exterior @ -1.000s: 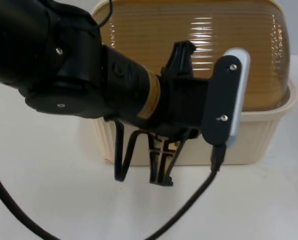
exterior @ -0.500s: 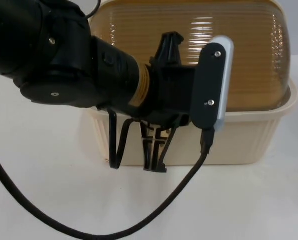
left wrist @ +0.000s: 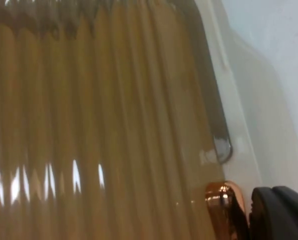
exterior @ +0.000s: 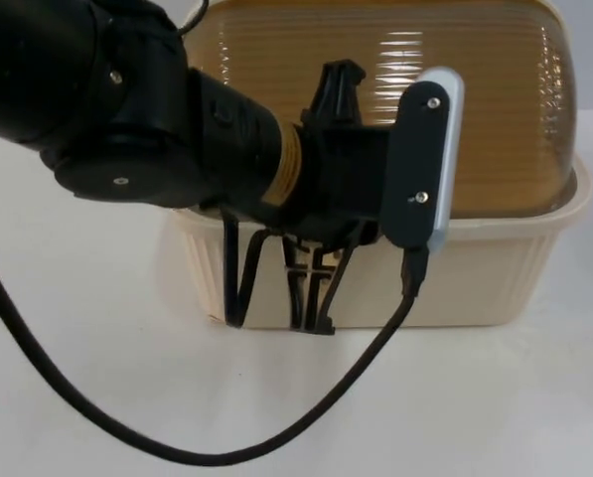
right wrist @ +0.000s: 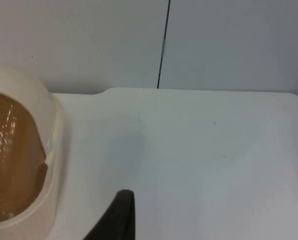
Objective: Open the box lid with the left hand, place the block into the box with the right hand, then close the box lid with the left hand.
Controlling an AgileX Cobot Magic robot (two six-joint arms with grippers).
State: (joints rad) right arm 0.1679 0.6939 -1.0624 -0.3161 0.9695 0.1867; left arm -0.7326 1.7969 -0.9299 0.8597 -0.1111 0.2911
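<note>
Table (exterior: 97, 397) carries the cream box (exterior: 495, 278), whose ribbed amber lid (exterior: 495, 99) is down over it, so the opening step is in hand. Left gripper (exterior: 311, 298) hangs at the box's front wall; whether its fingers are apart I cannot tell. Right gripper (right wrist: 120, 215) waits beside the box. Next, the left must catch the lid's edge and lift.

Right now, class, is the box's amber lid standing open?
No: in the top view the ribbed amber lid sits down on the cream box.
</note>
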